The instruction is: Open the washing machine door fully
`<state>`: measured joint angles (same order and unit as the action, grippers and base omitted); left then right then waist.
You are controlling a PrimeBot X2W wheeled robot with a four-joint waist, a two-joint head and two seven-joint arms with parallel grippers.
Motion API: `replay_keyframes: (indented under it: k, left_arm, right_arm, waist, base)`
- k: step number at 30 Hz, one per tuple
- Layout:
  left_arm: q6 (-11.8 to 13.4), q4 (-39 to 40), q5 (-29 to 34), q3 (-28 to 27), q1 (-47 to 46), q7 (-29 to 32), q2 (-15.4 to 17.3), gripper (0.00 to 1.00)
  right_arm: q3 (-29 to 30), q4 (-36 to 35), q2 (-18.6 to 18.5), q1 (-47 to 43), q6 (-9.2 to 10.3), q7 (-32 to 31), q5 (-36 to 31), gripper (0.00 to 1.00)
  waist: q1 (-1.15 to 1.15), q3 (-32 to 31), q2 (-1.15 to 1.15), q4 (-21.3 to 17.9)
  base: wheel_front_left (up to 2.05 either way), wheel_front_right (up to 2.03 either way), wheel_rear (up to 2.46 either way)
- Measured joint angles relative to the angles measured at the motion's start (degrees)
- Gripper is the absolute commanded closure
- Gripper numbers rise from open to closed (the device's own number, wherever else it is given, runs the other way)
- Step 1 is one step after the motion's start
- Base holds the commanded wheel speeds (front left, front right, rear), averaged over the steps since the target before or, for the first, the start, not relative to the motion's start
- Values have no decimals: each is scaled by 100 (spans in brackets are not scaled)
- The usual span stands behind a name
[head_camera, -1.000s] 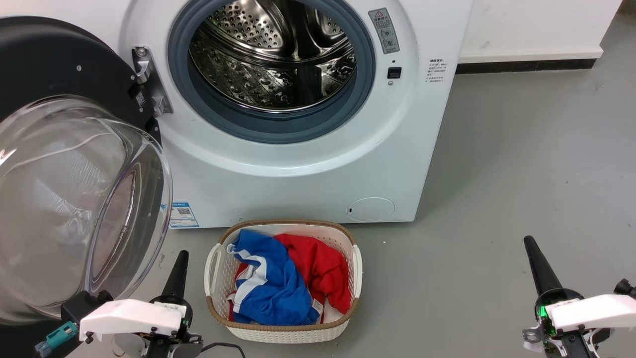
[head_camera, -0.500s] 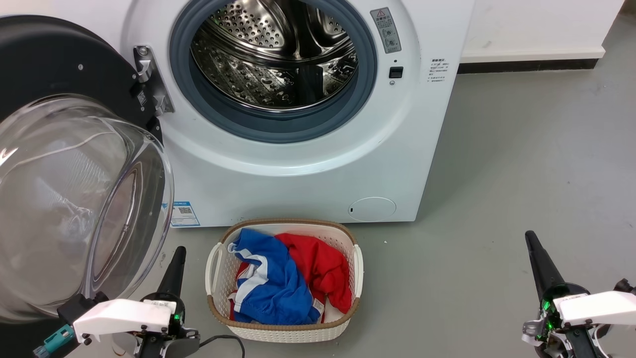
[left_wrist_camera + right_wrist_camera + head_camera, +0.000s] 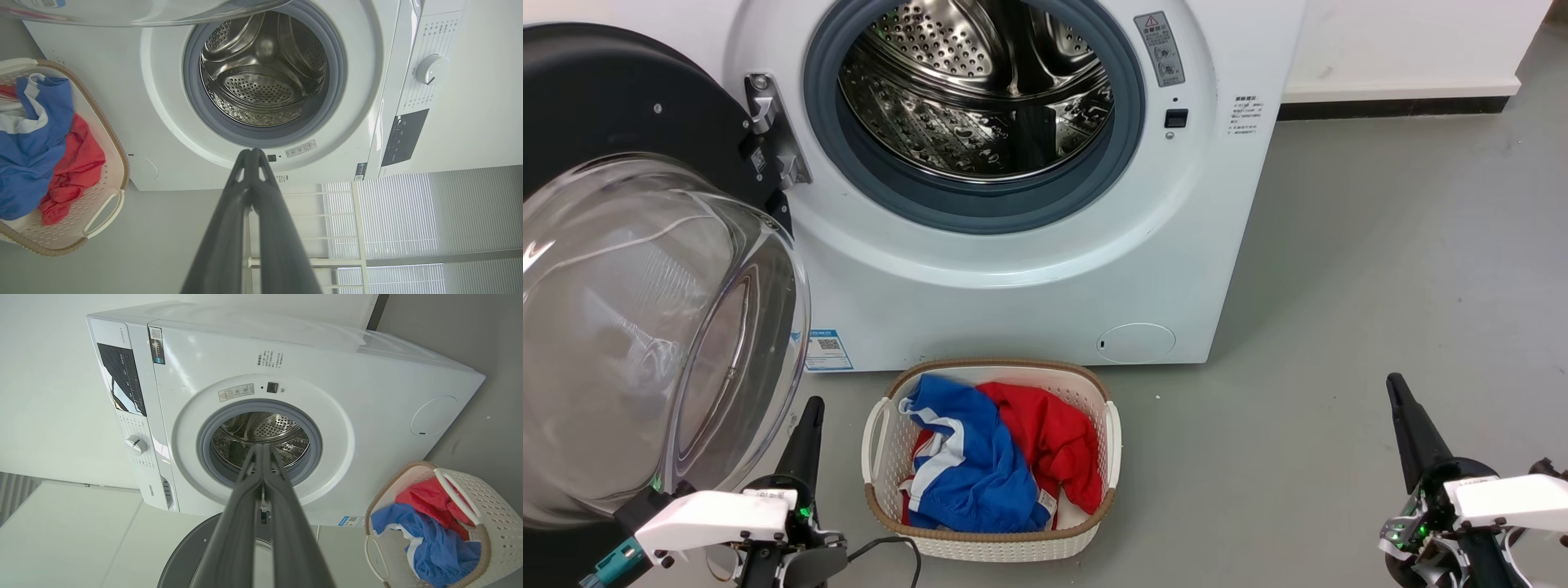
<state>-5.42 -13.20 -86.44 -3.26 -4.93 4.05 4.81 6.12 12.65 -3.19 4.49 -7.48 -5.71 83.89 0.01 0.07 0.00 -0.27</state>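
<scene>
So the washing machine door (image 3: 645, 310) stands wide open off to the left of the washing machine (image 3: 1029, 278), hanging on its metal hinge (image 3: 768, 131), black rim back by the front panel and the big glass bowl bulging out into the room. The drum mouth is totally unobstructed. The left gripper (image 3: 810, 412) sits low, just beside the bowl's lower edge with a sliver of floor between them, fingers pressed together, nothing in them. The right gripper (image 3: 1395, 390) is the same, pinched closed and empty, well off to the right over bare grey floor (image 3: 1380, 269). There's plenty of room on that side, out to the dark baseboard (image 3: 1388, 106). The tight spot is the middle, where a white laundry basket (image 3: 988, 547) with blue and red clothes (image 3: 980, 465) sits right against the machine's bottom edge. As for writing, there's a blue label sticker (image 3: 827, 349) with a QR code, a grey warning label (image 3: 1160, 49) with a red triangle and a small block of print (image 3: 1241, 114), all too tiny to read. The wrist views catch a dial (image 3: 431, 68) and a black control panel (image 3: 402, 136).
</scene>
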Motion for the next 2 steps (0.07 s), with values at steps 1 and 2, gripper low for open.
replay_keyframes:
  k: [1, 2]
  left_arm:
    - [-10, -4, -29, -14, -3, 9, -5, 100]
    - [-14, -11, -66, -29, -8, 16, -11, 100]
  right_arm:
    - [2, 9, 0, 13, 0, -18, 44, 100]
    - [4, 16, 1, 25, 0, -20, 88, 100]
  waist:
    - [0, 1, 0, 1]
    - [0, 1, 0, 3]
  base:
    - [0, 0, 0]
    - [0, 0, 0]
